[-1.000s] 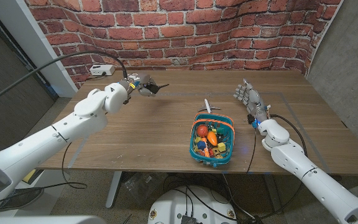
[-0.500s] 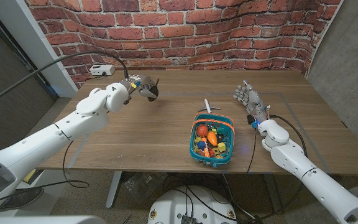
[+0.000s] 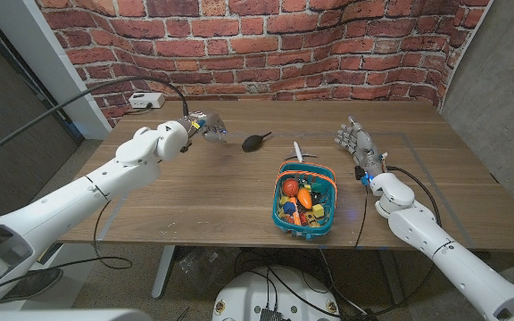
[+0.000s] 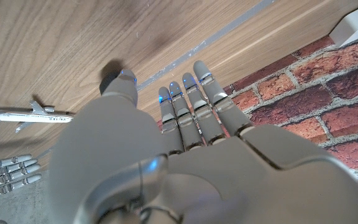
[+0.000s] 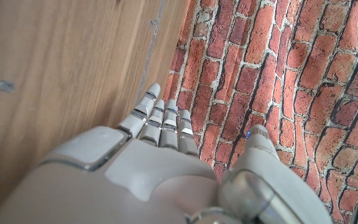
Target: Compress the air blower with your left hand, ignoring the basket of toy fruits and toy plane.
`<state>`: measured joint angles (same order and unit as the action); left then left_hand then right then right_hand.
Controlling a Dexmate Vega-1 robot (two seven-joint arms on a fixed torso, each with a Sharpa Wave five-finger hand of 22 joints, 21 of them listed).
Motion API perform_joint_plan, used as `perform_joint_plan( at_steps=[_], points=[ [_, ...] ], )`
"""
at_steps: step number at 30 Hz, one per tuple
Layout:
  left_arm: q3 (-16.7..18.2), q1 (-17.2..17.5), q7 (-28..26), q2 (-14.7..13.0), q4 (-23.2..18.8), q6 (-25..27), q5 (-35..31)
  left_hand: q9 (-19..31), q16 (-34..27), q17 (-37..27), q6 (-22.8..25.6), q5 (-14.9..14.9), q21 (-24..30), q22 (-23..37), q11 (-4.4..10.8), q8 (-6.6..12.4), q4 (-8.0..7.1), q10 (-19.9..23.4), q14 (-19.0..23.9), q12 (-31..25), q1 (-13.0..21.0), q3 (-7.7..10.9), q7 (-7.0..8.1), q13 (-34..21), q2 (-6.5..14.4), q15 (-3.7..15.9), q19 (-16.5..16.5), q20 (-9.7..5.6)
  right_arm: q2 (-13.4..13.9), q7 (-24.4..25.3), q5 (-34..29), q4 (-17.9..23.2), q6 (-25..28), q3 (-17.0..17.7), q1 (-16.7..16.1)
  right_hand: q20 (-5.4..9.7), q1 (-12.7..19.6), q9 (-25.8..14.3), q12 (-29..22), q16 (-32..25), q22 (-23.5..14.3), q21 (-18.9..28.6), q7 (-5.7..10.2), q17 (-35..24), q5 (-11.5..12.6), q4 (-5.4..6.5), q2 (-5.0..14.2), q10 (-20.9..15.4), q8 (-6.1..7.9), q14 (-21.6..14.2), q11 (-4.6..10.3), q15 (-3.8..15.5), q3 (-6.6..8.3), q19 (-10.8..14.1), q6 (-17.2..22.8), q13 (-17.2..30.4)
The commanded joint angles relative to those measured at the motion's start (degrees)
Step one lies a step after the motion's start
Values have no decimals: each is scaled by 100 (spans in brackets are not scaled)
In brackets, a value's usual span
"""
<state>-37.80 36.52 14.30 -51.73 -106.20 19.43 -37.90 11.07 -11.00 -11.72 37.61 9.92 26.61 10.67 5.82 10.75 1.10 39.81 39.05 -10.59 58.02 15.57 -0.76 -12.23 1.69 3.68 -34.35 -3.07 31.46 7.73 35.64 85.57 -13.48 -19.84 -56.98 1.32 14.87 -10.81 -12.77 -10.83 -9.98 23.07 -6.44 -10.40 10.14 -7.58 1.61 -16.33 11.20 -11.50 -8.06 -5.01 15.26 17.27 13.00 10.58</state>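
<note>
The black air blower [image 3: 255, 140] lies on the table to the right of my left hand [image 3: 205, 127], apart from it. My left hand hovers at the far left of the table with its fingers [image 4: 191, 106] stretched out and nothing in them. My right hand [image 3: 355, 141] stands at the right side of the table with fingers spread and upright, holding nothing; its fingers [image 5: 160, 124] point toward the brick wall.
A teal basket [image 3: 303, 223] of toy fruits stands in the middle right. A white toy plane [image 3: 298, 152] lies just behind it, and the same plane [image 4: 27, 113] appears in the left wrist view. A white box [image 3: 143, 101] with a cable sits at the far left corner.
My left hand has let go of the air blower, which now lies on the table to its right. The hand's fingers have opened. The right hand has not moved.
</note>
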Motion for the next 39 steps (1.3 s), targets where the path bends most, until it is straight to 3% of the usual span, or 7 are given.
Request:
perform_joint_plan(
  at_steps=[1, 14, 17, 19, 24, 33, 39],
  points=[
    [-112, -78, 47, 70, 189, -8, 64, 11, -25, -3, -49, 40, -14, -7, 6, 21, -2, -25, -51, -28, -10, 1, 0, -17, 10, 278, 48, 18, -21, -24, 14, -59, 50, -41, 46, 3, -6, -10, 23, 19, -29, -34, -7, -19, -10, 2, 31, -47, 2, -46, -17, -20, -8, 35, 34, 22],
    [-128, 34, -261, 150, 264, 13, 126, 9, 20, 6, -164, 43, -122, -9, 20, 14, -1, -140, -274, -22, -45, -10, 67, -8, 12, 247, 263, 43, -3, -45, 38, -57, 50, -35, 15, 3, -7, -10, 25, 18, -29, -49, -4, -19, -9, 3, 35, -49, 4, -53, -5, -22, -7, 41, 38, 23],
    [-13, 141, -384, 149, 259, -21, 353, 12, 3, -7, -241, 30, -185, -6, 3, 13, -119, -271, -361, -6, -245, -76, 91, -5, 50, 228, 382, 101, 17, -43, 45, -30, 51, -23, -14, 1, -8, -10, 25, 18, -30, -51, 0, -19, -10, 3, 34, -49, 5, -52, -7, -20, -8, 44, 40, 23],
    [125, 260, -520, 175, 277, -59, 634, 20, -12, -18, -311, 16, -220, 2, -34, 22, -333, -332, -464, -24, -593, -193, 87, -2, 111, 178, 422, 141, 33, -43, 52, -6, 57, -16, -34, 1, -9, -10, 27, 19, -30, -55, 4, -19, -10, 3, 34, -45, 4, -49, -11, -24, -8, 44, 40, 23],
    [442, 590, -1060, 234, 327, -258, 1255, 17, 6, -16, -478, 31, -342, 10, -283, 9, -657, -589, -700, -5, -1122, -366, -46, 8, 216, -67, 651, 329, 59, -27, 54, 46, 38, 5, -91, 6, -6, -10, 30, 22, -30, -63, 7, -18, -9, 1, 35, -39, 1, -44, -11, -19, -7, 47, 32, 23],
    [1038, 1233, -2330, 506, 365, -705, 2234, 11, 20, -2, -644, 44, -403, 15, -378, -4, -760, -706, -876, -20, -1324, -447, -90, 14, 226, -111, 755, 357, 48, -158, 38, -49, -120, -1, -74, -1, -13, -10, 31, 22, -30, -80, 28, -20, -11, 3, 32, -40, -4, -44, -20, -17, -11, 42, 19, 23],
    [1363, 1513, -2850, 782, 729, -1547, 3100, 11, 2, 1, -717, 43, -409, 21, -503, -9, -819, -735, -880, -30, -1446, -501, -179, 16, 219, -201, 761, 400, 19, -239, 12, -143, -224, -15, -12, -10, -17, -10, 33, 21, -31, -89, 42, -20, -12, 3, 24, -36, -5, -46, -3, -19, -16, 39, 16, 23]
  ],
)
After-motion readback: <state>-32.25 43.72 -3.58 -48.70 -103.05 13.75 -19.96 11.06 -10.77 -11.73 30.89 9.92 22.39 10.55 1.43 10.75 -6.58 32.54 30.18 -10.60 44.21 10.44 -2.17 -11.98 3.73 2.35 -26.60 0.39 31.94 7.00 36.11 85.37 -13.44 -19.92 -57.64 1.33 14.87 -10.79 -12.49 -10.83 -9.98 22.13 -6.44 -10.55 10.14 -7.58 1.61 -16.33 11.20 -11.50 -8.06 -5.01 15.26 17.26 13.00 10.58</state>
